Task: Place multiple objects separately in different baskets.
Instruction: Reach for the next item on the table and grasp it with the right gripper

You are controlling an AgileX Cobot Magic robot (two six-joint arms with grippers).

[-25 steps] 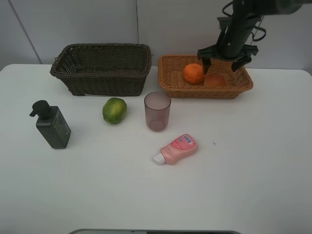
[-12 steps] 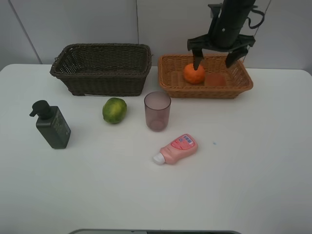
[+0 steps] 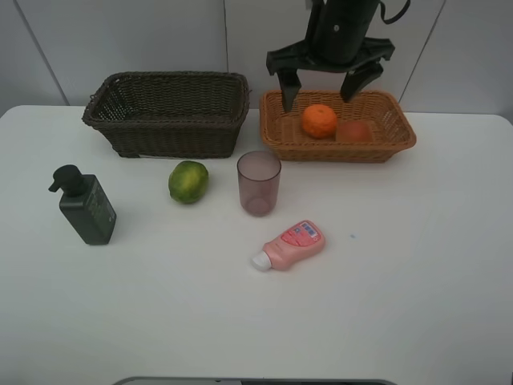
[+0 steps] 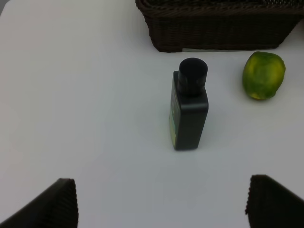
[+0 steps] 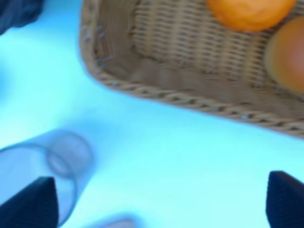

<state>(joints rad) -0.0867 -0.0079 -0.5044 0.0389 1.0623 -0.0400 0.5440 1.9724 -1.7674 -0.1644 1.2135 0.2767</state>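
Note:
The light orange-tan basket (image 3: 337, 152) holds an orange (image 3: 319, 120) and a red-orange peach-like fruit (image 3: 353, 131). My right gripper (image 3: 318, 87) hangs open and empty above that basket's back left part. Its wrist view shows the basket (image 5: 190, 52), the orange (image 5: 249, 12) and the peach (image 5: 287, 57) beyond the open gripper, and the mauve cup (image 5: 42, 166) at its left finger. The dark brown basket (image 3: 168, 112) looks empty. On the table stand the green fruit (image 3: 188, 181), the cup (image 3: 259, 183), the lying pink bottle (image 3: 291, 245) and the dark pump bottle (image 3: 86, 206). My left gripper (image 4: 164, 209) is open short of the pump bottle (image 4: 188, 107).
The left wrist view also takes in the green fruit (image 4: 263, 75) and the dark basket (image 4: 218, 28). White table (image 3: 417, 281) stretches wide at the front and right. A wall stands close behind both baskets.
My right gripper has risen and swung left from over the basket's right half to its back left, staying open. The fruits in the basket and the other objects have not moved.

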